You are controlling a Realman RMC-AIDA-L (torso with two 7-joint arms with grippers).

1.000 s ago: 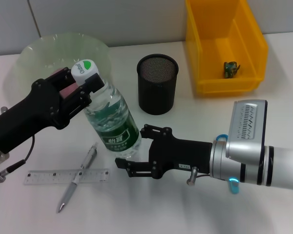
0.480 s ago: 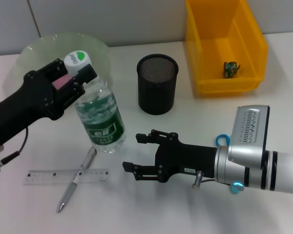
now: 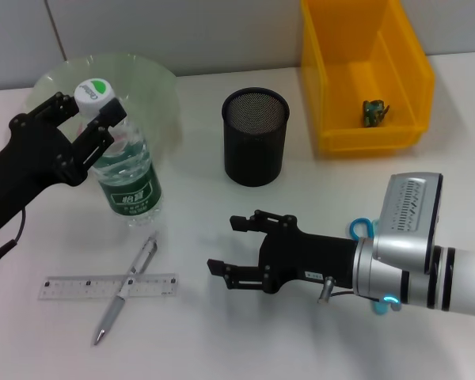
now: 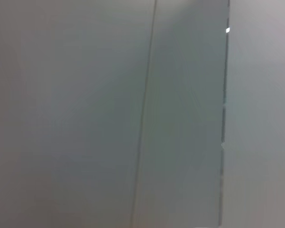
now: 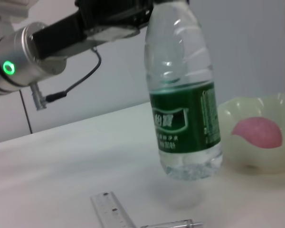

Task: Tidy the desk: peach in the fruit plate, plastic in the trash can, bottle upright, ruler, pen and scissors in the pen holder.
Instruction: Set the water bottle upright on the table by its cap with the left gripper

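Black and clamped just under the white cap, the left tool (image 3: 85, 127) is gripping the neck of the bottle (image 3: 125, 178), whose long axis is running nearly straight up, leaning only a touch. In the right wrist view the bottle's base is appearing to hang just clear of the surface (image 3: 222, 340), so the coming move is probably a short descent and release, and what matters is that the axis is square to the surface when the base meets it. The bottle is clear plastic with a green label and some water in the bottom; it is standing directly in front of the fruit plate (image 3: 162, 83), where the pink peach (image 5: 257, 132) is already lying.

Farther out, the right tool (image 3: 236, 245) is hovering with its fingers spread apart and gripping nothing, low over the surface, well to the right of the bottle. Between the two arms, nearer the front edge, the pen (image 3: 127, 286) is lying slantwise across the ruler (image 3: 79, 286). Behind the right tool the mesh pen holder (image 3: 255, 136) is standing, with the yellow trash can (image 3: 332, 79) beyond it holding a small crumpled scrap. The blue-handled scissors are partly showing under the right arm.
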